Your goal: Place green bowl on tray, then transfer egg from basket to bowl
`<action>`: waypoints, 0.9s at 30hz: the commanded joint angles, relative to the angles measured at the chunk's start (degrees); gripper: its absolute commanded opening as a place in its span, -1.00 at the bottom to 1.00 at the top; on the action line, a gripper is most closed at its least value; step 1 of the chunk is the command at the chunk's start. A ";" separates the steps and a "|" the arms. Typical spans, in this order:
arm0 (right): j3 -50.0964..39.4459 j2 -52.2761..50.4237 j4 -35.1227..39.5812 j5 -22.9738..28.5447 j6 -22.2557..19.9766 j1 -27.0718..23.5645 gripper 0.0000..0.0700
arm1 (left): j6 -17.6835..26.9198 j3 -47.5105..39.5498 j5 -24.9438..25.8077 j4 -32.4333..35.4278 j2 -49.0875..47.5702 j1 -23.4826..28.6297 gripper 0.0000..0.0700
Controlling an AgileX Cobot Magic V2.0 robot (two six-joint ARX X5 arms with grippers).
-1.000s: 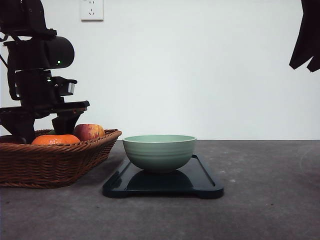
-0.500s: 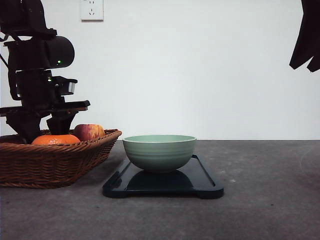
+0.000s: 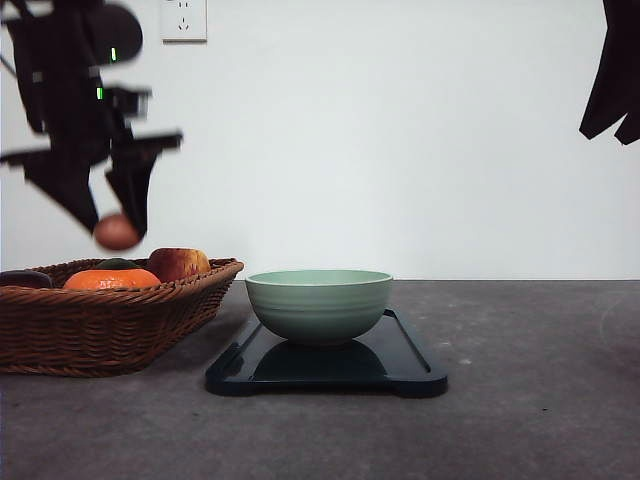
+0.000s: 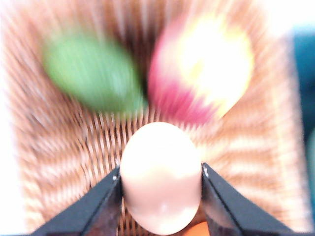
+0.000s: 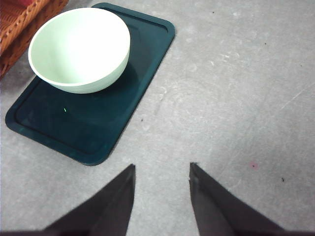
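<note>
1 green bowl (image 3: pixel 319 305), sitting empty on 1 tray (image 3: pixel 400 372). 1 basket (image 3: pixel 110 325) just beside tray, w/ 1 orange (image 3: pixel 110 279), 1 apple (image 3: pixel 178 263), 1 green fruit (image 4: pixel 91 73). 1 egg (image 4: pixel 161 177) pinched in left gripper (image 3: pixel 118 233), above basket. Right gripper (image 5: pixel 161 184) spread apart, holding nothing, over bare table (image 5: pixel 236 98).

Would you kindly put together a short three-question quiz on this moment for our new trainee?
1. True or false: the green bowl stands on the tray.
2. What does the left gripper hold? A) apple B) egg C) orange
3. Fill in: the right gripper hangs open over the bare ____.

Key:
1. True.
2. B, the egg, lifted above the basket.
3. Table.
</note>
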 commanded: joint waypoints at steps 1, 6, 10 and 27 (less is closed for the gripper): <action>0.44 0.22 0.42 0.00 0.63 0.31 -0.39 | -0.72 1.70 1.18 0.83 -1.08 -0.96 -0.58; 0.44 0.22 0.60 0.00 0.63 0.31 -0.39 | -1.84 1.97 5.53 4.30 -5.08 -3.87 -0.58; 0.44 0.22 0.63 0.00 0.61 0.31 -0.39 | -3.18 2.00 8.42 5.82 -5.70 -7.25 -0.58; 0.44 0.22 0.58 0.00 0.61 0.31 -0.39 | -5.52 1.99 8.56 12.19 0.78 -18.45 -0.58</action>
